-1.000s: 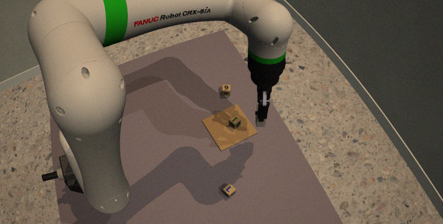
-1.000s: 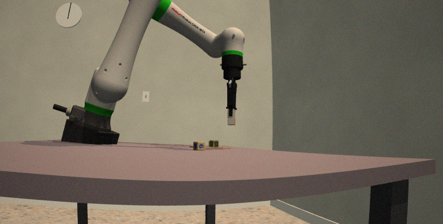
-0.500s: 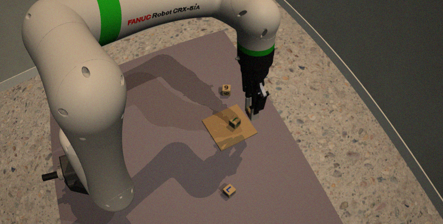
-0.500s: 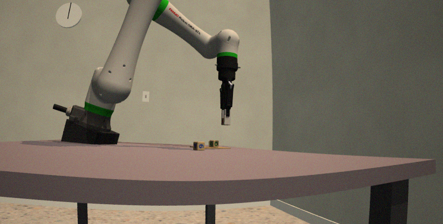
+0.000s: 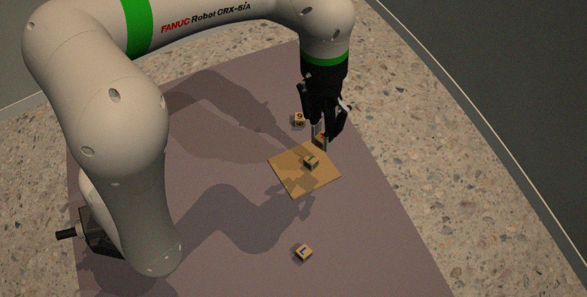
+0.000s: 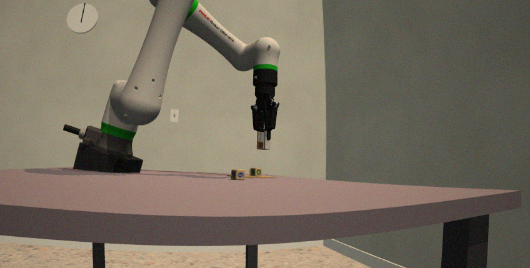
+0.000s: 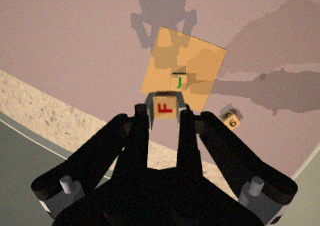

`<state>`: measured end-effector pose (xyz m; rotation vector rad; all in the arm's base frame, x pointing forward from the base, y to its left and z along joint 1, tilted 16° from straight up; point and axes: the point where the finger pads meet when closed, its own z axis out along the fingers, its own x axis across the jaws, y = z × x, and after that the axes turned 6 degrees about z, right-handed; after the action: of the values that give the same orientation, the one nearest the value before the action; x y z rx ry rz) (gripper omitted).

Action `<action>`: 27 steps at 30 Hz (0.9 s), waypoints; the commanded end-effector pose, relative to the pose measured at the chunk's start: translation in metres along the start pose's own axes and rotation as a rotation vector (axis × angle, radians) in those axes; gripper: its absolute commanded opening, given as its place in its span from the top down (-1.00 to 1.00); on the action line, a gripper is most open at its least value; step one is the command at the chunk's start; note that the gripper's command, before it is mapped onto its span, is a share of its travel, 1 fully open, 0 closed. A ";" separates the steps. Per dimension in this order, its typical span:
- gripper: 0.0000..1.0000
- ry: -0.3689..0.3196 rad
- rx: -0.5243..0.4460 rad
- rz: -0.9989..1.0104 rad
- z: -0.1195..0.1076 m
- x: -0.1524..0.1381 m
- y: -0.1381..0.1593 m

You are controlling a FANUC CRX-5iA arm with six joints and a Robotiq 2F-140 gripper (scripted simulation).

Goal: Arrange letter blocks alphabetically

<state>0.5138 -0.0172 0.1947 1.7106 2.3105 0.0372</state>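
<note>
My gripper (image 5: pixel 322 139) is shut on the block with a red F (image 7: pixel 164 108) and holds it well above the table, over the far corner of the tan mat (image 5: pixel 304 168). The held block also shows in the side view (image 6: pixel 262 145). A block with a green letter (image 5: pixel 311 162) lies on the mat near its middle; it also shows in the wrist view (image 7: pixel 180 81). A block with a blue L (image 5: pixel 302 252) lies on the table, off the mat, nearer the robot's base. A block marked 9 (image 5: pixel 299 119) lies on the table just beyond the mat.
The mat lies flat on the purple table top (image 5: pixel 247 195). The table's right edge runs close to the mat, with speckled floor (image 5: pixel 453 178) beyond it. The robot's base (image 5: pixel 98 236) stands at the near left.
</note>
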 end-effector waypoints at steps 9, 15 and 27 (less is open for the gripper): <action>0.68 0.004 -0.002 -0.375 -0.001 0.026 -0.005; 0.68 0.003 -0.003 -0.568 -0.001 0.039 -0.008; 0.68 0.000 -0.004 -0.933 -0.002 0.063 -0.014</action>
<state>0.4867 0.0325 0.1827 0.6394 2.8089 -0.1219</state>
